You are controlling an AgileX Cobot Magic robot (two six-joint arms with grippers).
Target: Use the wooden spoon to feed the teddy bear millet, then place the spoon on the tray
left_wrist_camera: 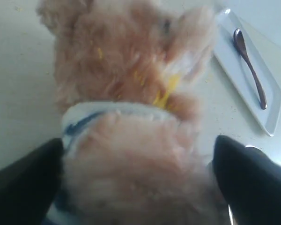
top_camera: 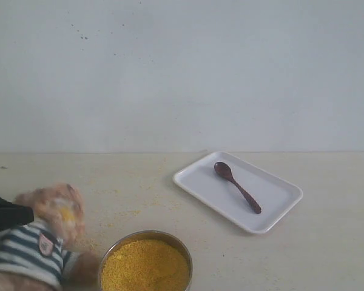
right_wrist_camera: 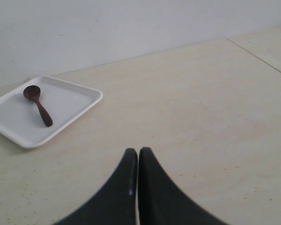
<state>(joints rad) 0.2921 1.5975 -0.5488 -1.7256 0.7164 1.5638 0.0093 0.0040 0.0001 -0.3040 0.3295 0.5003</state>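
**Spoon on the tray, bear between the left tool's jaws**

Behind everything, 1 plain pale-grey wall [top_camera: 182, 73], with a few dark specks high up. Below it, 1 cream desk [top_camera: 327, 254], matte, dusted with stray yellow grains [top_camera: 135, 212] around the near left.

Towards the right of the exterior view, 1 white tray [top_camera: 200, 182], set at a slant and flat on the desk.

At the near left edge, 1 teddy bear [top_camera: 48, 218], blurred, in a navy-and-white striped shirt, with yellow grains stuck to the muzzle. On the shirt, 1 small shield badge [top_camera: 45, 244], too small to read.

Just beside the bear, at the bottom edge, 1 round metal bowl [top_camera: 145, 234] filled with millet [top_camera: 145, 267].

On the tray, 1 wooden spoon [top_camera: 237, 187], lying flat, oval end towards the wall, handle towards the near right, touched by neither tool.

Left tool [left_wrist_camera: 138, 140], black, jaws spread wide on either side of the bear's body. Cannot tell whether pressing the fur or just clear of it.

Right tool [right_wrist_camera: 138, 152], well apart from the tray, over bare desk, jaws pressed together with nothing between them.
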